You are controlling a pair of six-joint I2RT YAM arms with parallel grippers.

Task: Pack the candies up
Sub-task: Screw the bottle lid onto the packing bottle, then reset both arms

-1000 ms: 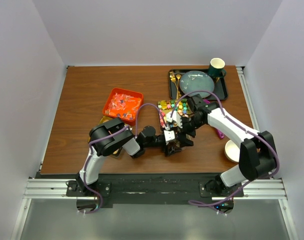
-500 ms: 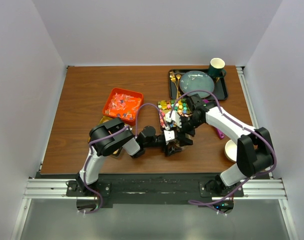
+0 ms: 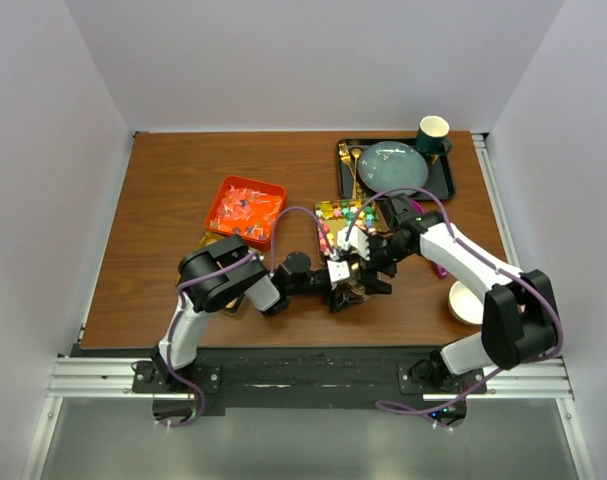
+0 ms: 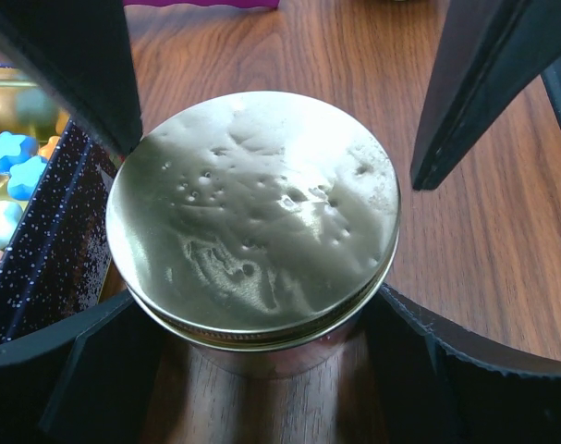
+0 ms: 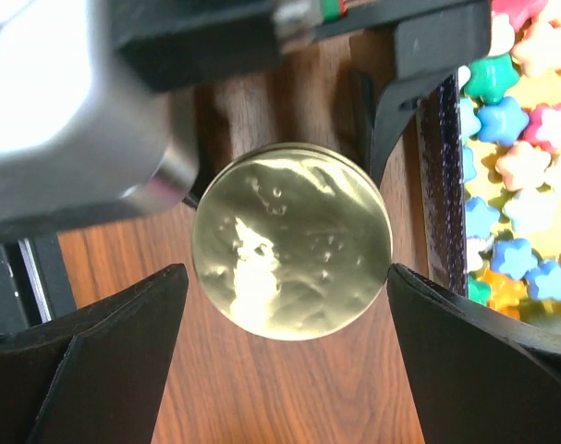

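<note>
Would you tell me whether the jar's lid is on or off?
On: the gold lid sits flat atop the jar, hiding its mouth.

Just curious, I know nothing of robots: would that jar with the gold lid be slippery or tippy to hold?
Probably slippery on top: the gold lid is smooth, shiny metal. The jar looks rigid, so it should not squash. Being round, it might roll if tipped, but the left gripper hugs its body, likely steadying it.

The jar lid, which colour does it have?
Shiny gold, with small dents. The lid shows best in the left wrist view.
</note>
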